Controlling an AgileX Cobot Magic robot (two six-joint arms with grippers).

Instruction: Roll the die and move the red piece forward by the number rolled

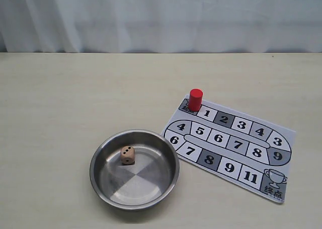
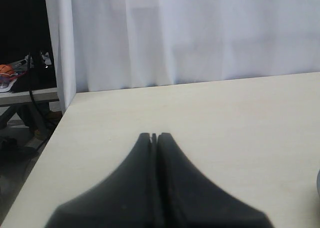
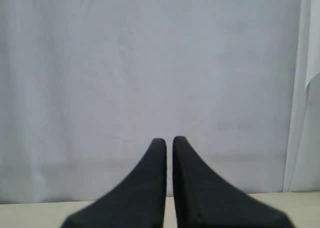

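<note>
The die (image 1: pixel 128 155), a small wooden cube with two black pips on top, lies inside the steel bowl (image 1: pixel 100 183) near its left-rear side. The red piece (image 1: pixel 195 99) stands upright on the start square at the far-left corner of the numbered board (image 1: pixel 236 143), just before square 1. Neither gripper shows in the exterior view. My left gripper (image 2: pixel 154 136) is shut with nothing in it, above bare tabletop. My right gripper (image 3: pixel 169 140) faces the curtain, its fingers almost touching with only a thin slit between them, and holds nothing.
A white curtain (image 1: pixel 161 17) hangs along the table's far edge. In the left wrist view the table's side edge (image 2: pixel 55 133) drops off, with a dark bench and clutter (image 2: pixel 20 77) beyond it. The board's finish square with a trophy (image 1: pixel 275 181) is nearest the front right.
</note>
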